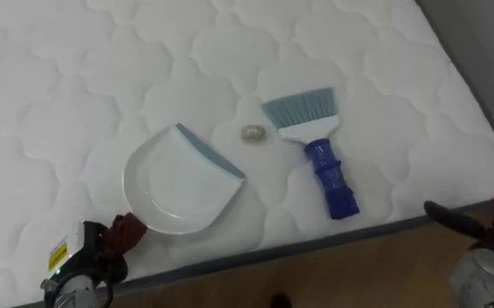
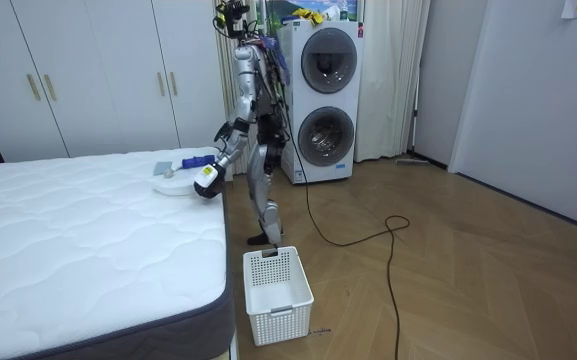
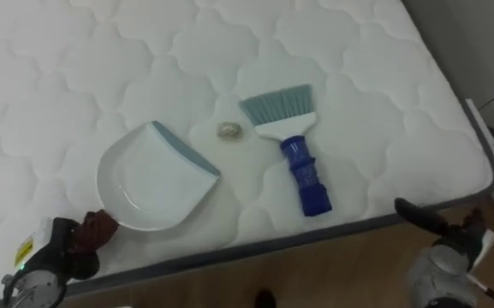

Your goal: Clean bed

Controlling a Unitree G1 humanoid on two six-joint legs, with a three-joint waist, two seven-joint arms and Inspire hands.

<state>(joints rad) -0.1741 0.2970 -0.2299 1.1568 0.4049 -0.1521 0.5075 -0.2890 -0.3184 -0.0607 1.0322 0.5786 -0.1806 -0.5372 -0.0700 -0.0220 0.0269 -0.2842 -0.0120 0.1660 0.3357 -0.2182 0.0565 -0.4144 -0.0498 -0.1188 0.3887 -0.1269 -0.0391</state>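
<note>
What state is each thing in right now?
Dustpan: flat on the mattress, empty.
Brush: lying flat, not held.
Scrap: loose between them, unswept.
Basket: upright on floor, empty.
Left robot hand: at the dustpan's near edge.
Right robot hand: open, empty, past the mattress edge.

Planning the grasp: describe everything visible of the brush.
The brush lies flat on the white quilted mattress, near its front edge: pale blue bristles fanned away from the robot, white head, ribbed blue handle, plastic by its look, pointing toward the edge. A small scrap sits just left of the bristles, apart. Only the mattress touches it.
</note>
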